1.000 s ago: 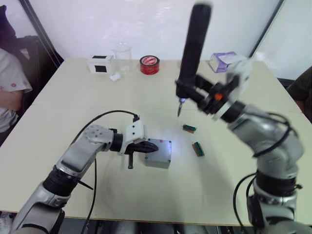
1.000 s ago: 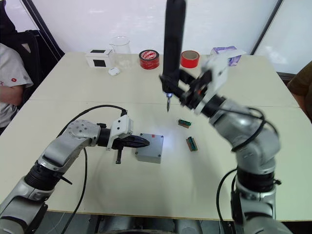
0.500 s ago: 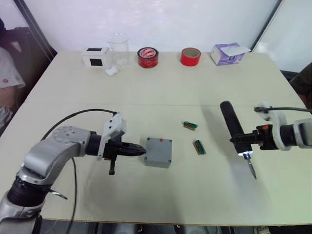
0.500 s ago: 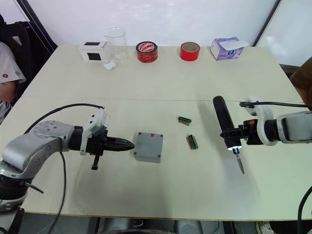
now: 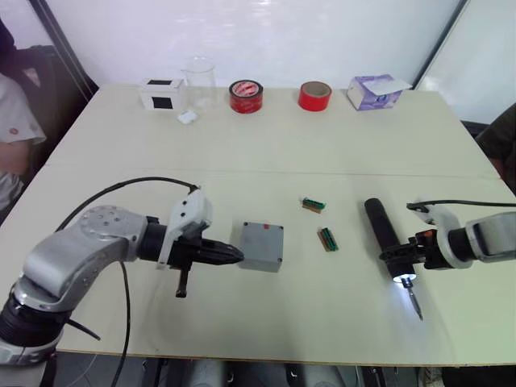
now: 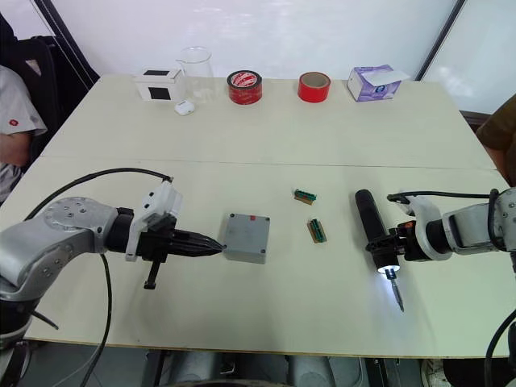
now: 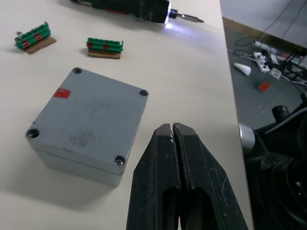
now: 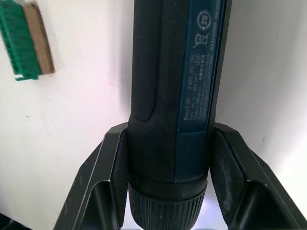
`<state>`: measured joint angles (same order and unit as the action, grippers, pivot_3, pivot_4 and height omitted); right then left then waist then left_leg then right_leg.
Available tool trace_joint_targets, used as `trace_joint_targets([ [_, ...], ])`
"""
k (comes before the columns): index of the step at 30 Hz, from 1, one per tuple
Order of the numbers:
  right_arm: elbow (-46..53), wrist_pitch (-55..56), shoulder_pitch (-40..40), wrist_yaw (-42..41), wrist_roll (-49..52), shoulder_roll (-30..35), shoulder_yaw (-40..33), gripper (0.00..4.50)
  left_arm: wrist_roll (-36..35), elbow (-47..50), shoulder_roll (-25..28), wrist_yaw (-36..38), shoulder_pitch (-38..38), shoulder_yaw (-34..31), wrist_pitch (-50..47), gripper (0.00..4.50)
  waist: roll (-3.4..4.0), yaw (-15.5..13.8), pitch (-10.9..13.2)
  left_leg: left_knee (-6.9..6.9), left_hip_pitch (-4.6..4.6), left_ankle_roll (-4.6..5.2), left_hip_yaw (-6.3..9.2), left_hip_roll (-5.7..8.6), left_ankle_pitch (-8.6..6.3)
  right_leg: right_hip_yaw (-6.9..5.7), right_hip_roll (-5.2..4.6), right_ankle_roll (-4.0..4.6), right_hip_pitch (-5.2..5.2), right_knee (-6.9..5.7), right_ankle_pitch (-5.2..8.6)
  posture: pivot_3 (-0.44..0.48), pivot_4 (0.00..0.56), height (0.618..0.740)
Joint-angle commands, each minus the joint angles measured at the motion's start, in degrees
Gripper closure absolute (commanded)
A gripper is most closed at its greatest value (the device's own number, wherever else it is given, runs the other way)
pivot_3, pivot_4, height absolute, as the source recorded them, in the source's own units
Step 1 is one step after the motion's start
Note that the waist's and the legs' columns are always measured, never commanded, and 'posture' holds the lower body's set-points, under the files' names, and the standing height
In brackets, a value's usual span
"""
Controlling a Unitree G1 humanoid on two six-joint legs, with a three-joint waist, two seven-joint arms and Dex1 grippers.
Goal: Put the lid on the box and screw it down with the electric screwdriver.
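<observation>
Two grippers are busy in different ways. The right gripper (image 6: pixel 393 243) is clamped on the electric screwdriver (image 6: pixel 372 228), with one finger on each side of the dark body, as the right wrist view shows. The tool lies low over the table (image 5: pixel 266 153), almost flat, its bit with the white light pointing toward the near edge. The left gripper (image 7: pixel 173 139) has its two fingers pressed together and holds nothing; its tip is just beside the box (image 5: pixel 261 246), at the side facing the robot's left.

The box stands near the middle of the table, and the lid (image 7: pixel 88 117) is already on top of it, lined up with the footprint. Dark screw heads seem to sit in the corners, but I cannot tell if they are tight. A small red mark shows on the lid. Two little green connector strips (image 5: pixel 326 239) lie between the box and the screwdriver.

What could go wrong, in my judgement: the screwdriver is nearly lying down, so if the fingers loosen or the grip is not centred, it may roll or slip away. The closed left fingers so near the box could push it and turn it if the arm advances. On the way to the box the bit may also sweep the green strips aside
</observation>
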<state>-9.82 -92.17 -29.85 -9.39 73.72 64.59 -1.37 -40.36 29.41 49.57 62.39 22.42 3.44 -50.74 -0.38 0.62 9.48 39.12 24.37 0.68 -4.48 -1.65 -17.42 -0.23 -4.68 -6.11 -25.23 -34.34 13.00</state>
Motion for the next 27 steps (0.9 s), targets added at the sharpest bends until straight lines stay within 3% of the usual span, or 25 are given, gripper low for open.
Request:
trace_joint_targets([
  [1, 0.55, -0.33, 0.22, 1.88, -1.43, -1.4, -2.51, 2.71, 1.0, -1.93, 0.46, -0.81, -0.42, -1.44, 1.48, 4.5, -0.03, 0.02, -0.01, 0.01, 0.0, 0.0, 0.0, -0.02, 0.0, 0.0, 0.01, -0.05, 0.0, 0.0, -0.03, 0.0, 0.15, 0.74],
  [3, 0.93, -0.33, 0.54, 2.43, -2.27, -2.02, -2.91, 1.7, 1.46, -2.88, 0.29, -1.11, -0.47, -1.5, 2.11, 4.5, -0.07, 0.11, -0.02, 0.03, -0.02, 0.0, -0.02, -0.03, 0.0, 0.0, 0.02, -0.03, 0.02, 0.0, -0.06, 0.0, 0.15, 0.74],
  [4, 1.09, -0.33, 0.64, 2.55, -2.51, -2.25, -3.04, 1.57, 1.67, -3.2, 0.26, -1.15, -0.46, -1.48, 2.4, 4.5, -0.09, 0.1, -0.04, 0.04, -0.02, 0.0, -0.03, -0.04, 0.0, 0.0, 0.02, -0.02, 0.02, 0.0, -0.06, 0.0, 0.15, 0.74],
  [8, 3.28, -0.33, 1.16, 2.55, -3.95, -2.66, -3.69, 0.17, 2.49, -6.07, -0.17, -2.39, -0.13, -2.62, 3.63, 4.5, -0.26, 0.0, -0.13, 0.06, -0.12, 0.0, -0.02, -0.07, 0.0, 0.0, 0.02, 0.01, 0.17, 0.01, -0.07, 0.0, 0.15, 0.74],
  [9, 4.82, -0.33, 1.21, 1.75, -5.16, -2.48, -4.09, 0.04, 2.6, -7.08, -0.23, -2.82, 0.15, -3.14, 3.75, 4.5, -0.26, 0.0, -0.13, 0.08, -0.13, 0.0, -0.02, -0.07, 0.0, 0.0, 0.01, 0.02, 0.19, 0.01, -0.07, 0.0, 0.15, 0.74],
  [13, 12.51, 10.03, -2.41, -9.94, -12.95, 3.59, -1.8, 0.04, 4.62, -13.64, 0.11, -4.7, 1.87, -5.53, 5.13, 4.5, -0.08, -0.19, -0.04, 0.1, -0.12, 0.0, -0.02, -0.06, 0.0, 0.0, -0.01, 0.02, 0.18, 0.0, -0.09, 0.0, 0.15, 0.74],
  [15, 15.94, 15.65, -6.03, -19.36, -16.0, 7.2, -0.04, 0.04, 7.73, -16.1, 0.61, -4.65, 1.8, -4.13, 7.59, 4.5, 0.03, -0.04, 0.01, 0.1, -0.09, 0.0, -0.06, -0.05, 0.0, 0.02, -0.02, -0.05, 0.09, -0.02, -0.12, 0.0, 0.15, 0.74],
  [18, 20.65, 21.76, -8.11, -26.67, -20.03, 8.49, 2.16, 0.04, 12.16, -17.83, -0.35, -5.27, 2.11, -0.5, 10.65, 4.5, 0.05, 0.08, 0.02, 0.07, -0.07, 0.0, -0.09, -0.07, 0.0, 0.02, 0.01, -0.12, -0.04, -0.12, -0.16, 0.0, 0.15, 0.74],
  [22, 32.04, 30.32, -3.2, -32.72, -24.67, 5.78, 5.81, 0.04, 14.9, -18.47, -3.95, -6.26, 3.14, 3.29, 11.98, 4.5, -0.13, -0.15, -0.04, 0.05, -0.08, -0.01, -0.06, -0.14, 0.0, -0.08, 0.1, -0.12, -0.03, -0.26, -0.16, 0.0, 0.15, 0.74],
  [27, 40.76, 33.7, 3.37, -33.67, -26.04, -3.52, 10.9, 0.04, 16.47, -17.27, -7.17, -6.16, 3.93, 7.01, 11.53, 4.5, -0.13, -0.72, -0.03, 0.26, -0.05, -0.02, -0.04, -0.06, 0.01, 0.01, -0.01, -0.13, -0.12, -0.61, -0.16, 0.0, 0.15, 0.74],
])
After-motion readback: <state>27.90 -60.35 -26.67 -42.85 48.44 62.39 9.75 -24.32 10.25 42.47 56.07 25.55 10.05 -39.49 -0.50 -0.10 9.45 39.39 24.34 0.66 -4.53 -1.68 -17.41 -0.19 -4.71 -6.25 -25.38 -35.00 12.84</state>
